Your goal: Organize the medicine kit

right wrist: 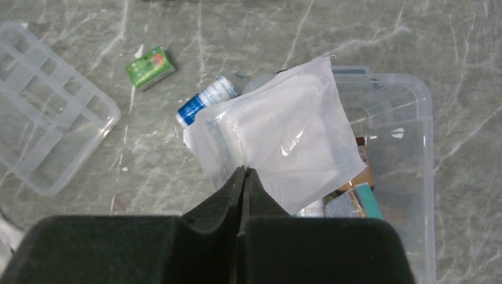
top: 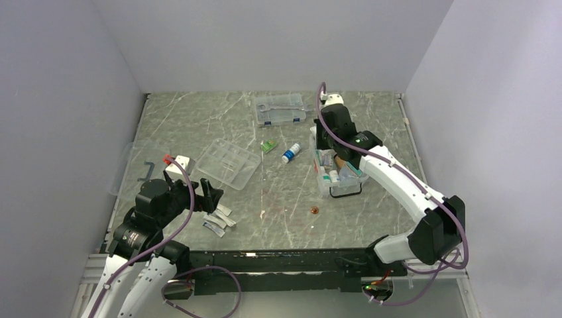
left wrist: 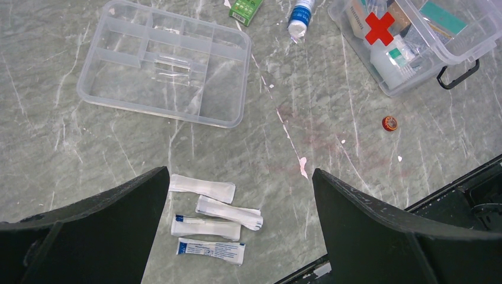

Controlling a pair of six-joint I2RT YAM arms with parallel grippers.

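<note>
1. The grey-green marbled counter [top: 199,126] carries everything.
2. The medicine kit's clear box [left wrist: 379,65], marked with a red cross, stands right of centre, open and partly filled with packets and small bottles.
3. Its clear lid [top: 136,169] with a black handle lies at the far left edge, well apart from the box.
4. The clear divided tray [left wrist: 166,65] lies left of centre, between lid and box, its compartments bare.
5. A flatter clear case [top: 281,109] sits at the back.
6. The right tool [right wrist: 243,171] hangs over the box, its jaws pressed together on the edge of a white sealed packet [right wrist: 290,142], which is held above the box's rim.
7. The left tool [left wrist: 238,174] hovers near the front left with its jaws spread wide, gripping nothing.
8. Four slim white packets [left wrist: 228,212] lie side by side on the counter just under the left tool.
9. A small blue-labelled bottle [left wrist: 300,15] lies on its side between tray and box.
10. A small green box [left wrist: 245,9] lies just beside the bottle.
11. A tiny red cap [left wrist: 389,123] lies in front of the box.
</note>
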